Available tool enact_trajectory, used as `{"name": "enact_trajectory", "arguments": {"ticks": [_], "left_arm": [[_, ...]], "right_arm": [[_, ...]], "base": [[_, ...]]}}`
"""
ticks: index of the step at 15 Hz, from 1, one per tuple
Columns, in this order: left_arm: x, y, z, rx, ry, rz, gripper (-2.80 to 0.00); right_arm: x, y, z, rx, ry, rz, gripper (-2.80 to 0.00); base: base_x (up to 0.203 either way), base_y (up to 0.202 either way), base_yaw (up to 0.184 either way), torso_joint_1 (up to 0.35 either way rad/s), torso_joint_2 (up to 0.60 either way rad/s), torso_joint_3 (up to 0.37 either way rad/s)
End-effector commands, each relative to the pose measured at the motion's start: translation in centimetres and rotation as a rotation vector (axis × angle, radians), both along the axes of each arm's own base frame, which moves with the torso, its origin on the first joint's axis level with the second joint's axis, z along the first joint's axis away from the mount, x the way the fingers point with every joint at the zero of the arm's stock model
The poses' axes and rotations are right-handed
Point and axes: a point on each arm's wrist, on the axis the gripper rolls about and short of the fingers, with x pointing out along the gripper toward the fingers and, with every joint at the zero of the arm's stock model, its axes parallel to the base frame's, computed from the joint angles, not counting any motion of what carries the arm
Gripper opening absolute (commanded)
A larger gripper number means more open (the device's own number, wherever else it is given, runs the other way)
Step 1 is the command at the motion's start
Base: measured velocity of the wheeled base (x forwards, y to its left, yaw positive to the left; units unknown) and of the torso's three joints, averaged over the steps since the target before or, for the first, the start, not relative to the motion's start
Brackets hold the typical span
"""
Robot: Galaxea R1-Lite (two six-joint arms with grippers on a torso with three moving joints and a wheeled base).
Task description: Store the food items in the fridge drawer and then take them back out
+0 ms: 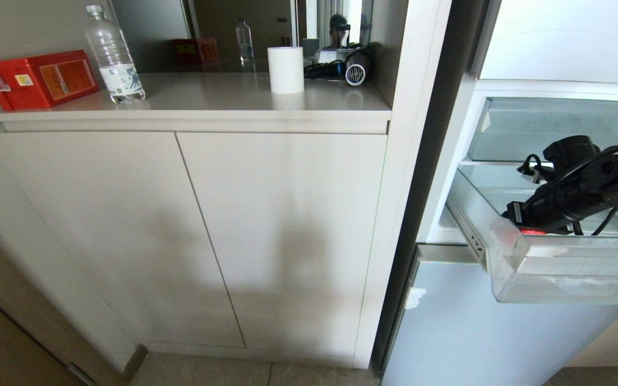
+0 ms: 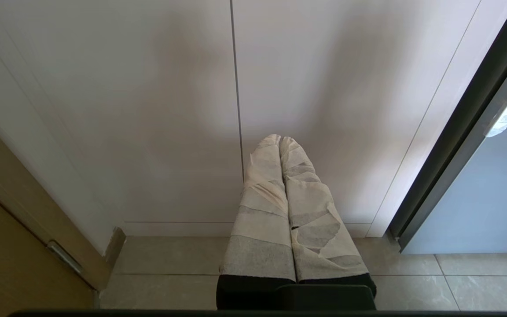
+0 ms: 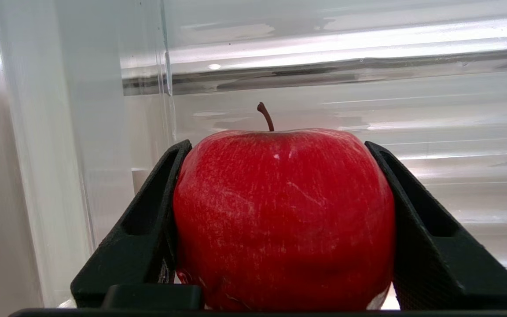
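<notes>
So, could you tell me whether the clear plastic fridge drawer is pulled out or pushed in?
Pulled out: the clear plastic fridge drawer juts forward past the fridge front, its side rail exposed.

My right gripper reaches down into the pulled-out fridge drawer with a sliver of a red food item showing beneath it, while a water bottle and red box sit on the counter left.
</notes>
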Motion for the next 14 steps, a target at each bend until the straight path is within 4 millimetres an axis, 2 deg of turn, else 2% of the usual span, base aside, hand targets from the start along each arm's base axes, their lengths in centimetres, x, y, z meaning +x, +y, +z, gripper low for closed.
{"name": "enact_trajectory", "arguments": {"ticks": [1,5,7,10,14], "left_arm": [[0.0,0.0,0.0,0.0,0.0,0.001,-2.8],[0.0,0.0,0.0,0.0,0.0,0.001,-2.8],[0.0,0.0,0.0,0.0,0.0,0.001,-2.8],[0.0,0.0,0.0,0.0,0.0,0.001,-2.8],[0.0,0.0,0.0,0.0,0.0,0.001,-2.8]], "right_arm": [[-0.8,0.1,1.2,-0.001,-0.022,0.0,-2.8],[-5.1,0.8,5.5,-0.008,-0.101,-0.005,-2.8],[-7.6,1.1,6.7,-0.009,-0.119,-0.005,-2.8],[-11.1,1.6,8.1,-0.02,-0.189,-0.009,-2.8],[-15.0,1.9,8.5,-0.049,-0.315,-0.021,-2.8]], "base": [[0.0,0.0,0.0,0.0,0.0,0.0],[0.0,0.0,0.0,0.0,0.0,0.0],[0.0,0.0,0.0,0.0,0.0,0.0],[0.0,0.0,0.0,0.0,0.0,0.0],[0.0,0.0,0.0,0.0,0.0,0.0]]}}
